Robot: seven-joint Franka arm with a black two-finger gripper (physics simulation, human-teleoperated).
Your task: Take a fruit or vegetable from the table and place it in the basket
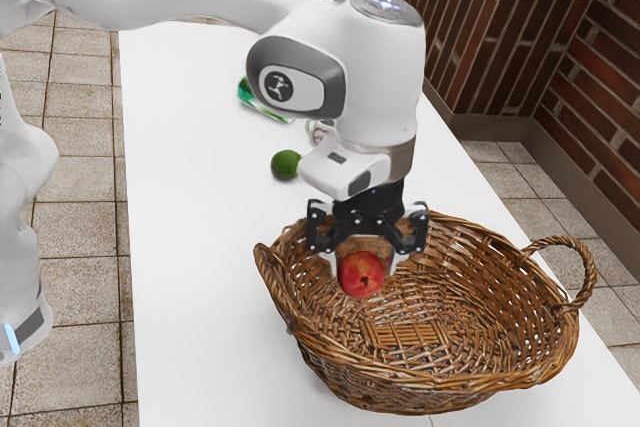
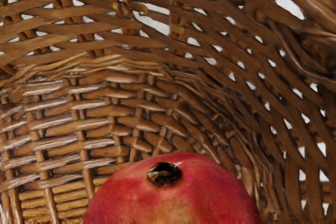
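Observation:
Over the left part of the basket's opening, my gripper (image 1: 362,263) points down in the exterior view, one finger on each side of a red pomegranate (image 1: 361,275), shut on it. The wicker basket (image 1: 440,387) stands on the white table, and the fruit is within its rim as seen from the side. In the wrist view the pomegranate (image 2: 173,195) shows its dark crown, with the woven inside of the basket (image 2: 105,114) beyond it. Whether the fruit touches the basket's inside, I cannot tell.
A green lime or avocado (image 1: 286,165) lies on the white table (image 1: 190,247) behind the basket. Farther back are a green item (image 1: 262,102) and a small whitish object (image 1: 319,131) partly behind the arm. The basket's looped handle (image 1: 585,272) rises at the exterior view's right.

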